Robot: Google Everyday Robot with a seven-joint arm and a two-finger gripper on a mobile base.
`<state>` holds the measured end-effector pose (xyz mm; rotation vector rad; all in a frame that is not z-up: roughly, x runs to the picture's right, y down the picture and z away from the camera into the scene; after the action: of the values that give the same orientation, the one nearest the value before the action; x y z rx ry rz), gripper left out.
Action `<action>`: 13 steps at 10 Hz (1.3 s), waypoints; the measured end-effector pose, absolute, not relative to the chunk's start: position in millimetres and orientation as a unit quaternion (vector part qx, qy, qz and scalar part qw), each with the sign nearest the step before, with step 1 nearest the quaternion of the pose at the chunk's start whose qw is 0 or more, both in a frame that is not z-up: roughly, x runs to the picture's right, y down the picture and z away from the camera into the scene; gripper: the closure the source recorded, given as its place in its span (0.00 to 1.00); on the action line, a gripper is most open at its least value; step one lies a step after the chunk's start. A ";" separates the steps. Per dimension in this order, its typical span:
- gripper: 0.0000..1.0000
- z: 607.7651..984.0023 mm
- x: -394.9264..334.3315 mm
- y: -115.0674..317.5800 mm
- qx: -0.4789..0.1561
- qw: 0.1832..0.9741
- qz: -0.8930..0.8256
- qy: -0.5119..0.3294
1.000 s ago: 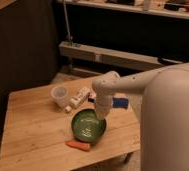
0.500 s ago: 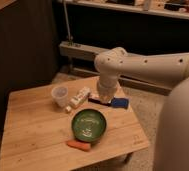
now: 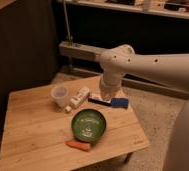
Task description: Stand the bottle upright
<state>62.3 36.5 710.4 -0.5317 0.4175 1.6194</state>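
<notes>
The small white bottle [image 3: 79,98] lies on its side on the wooden table [image 3: 33,135]. It points diagonally, with one end by the translucent cup [image 3: 59,95] and the other toward the table's far edge. My gripper [image 3: 106,95] hangs at the end of the white arm [image 3: 138,62], just right of the bottle. It is over the middle of the flat blue-and-white box [image 3: 113,102]. It is shut and holds nothing that I can see.
A green bowl [image 3: 89,125] sits in front of the bottle toward the table's near side. A small orange piece [image 3: 79,145] lies at the near edge. A dark wall and a low metal rail [image 3: 80,50] stand behind the table.
The arm has swung up and back from over the green bowl, and the gripper now hangs by the blue-and-white box. The bottle, cup and bowl have not moved.
</notes>
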 end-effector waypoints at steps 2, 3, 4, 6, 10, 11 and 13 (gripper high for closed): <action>0.95 711.2 60.6 37.3 -0.234 0.640 0.709 0.183; 0.81 711.1 61.5 37.3 -0.234 0.639 0.709 0.184; 0.73 711.2 61.2 37.4 -0.234 0.640 0.709 0.184; 0.53 711.1 61.7 37.4 -0.234 0.639 0.709 0.184; 0.20 709.2 60.2 37.8 -0.228 0.635 0.715 0.183; 0.20 704.4 56.6 35.6 -0.221 0.623 0.728 0.183; 0.20 687.3 32.5 21.9 -0.204 0.548 0.787 0.198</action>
<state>32.5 21.9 687.3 -0.4836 0.4695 1.8632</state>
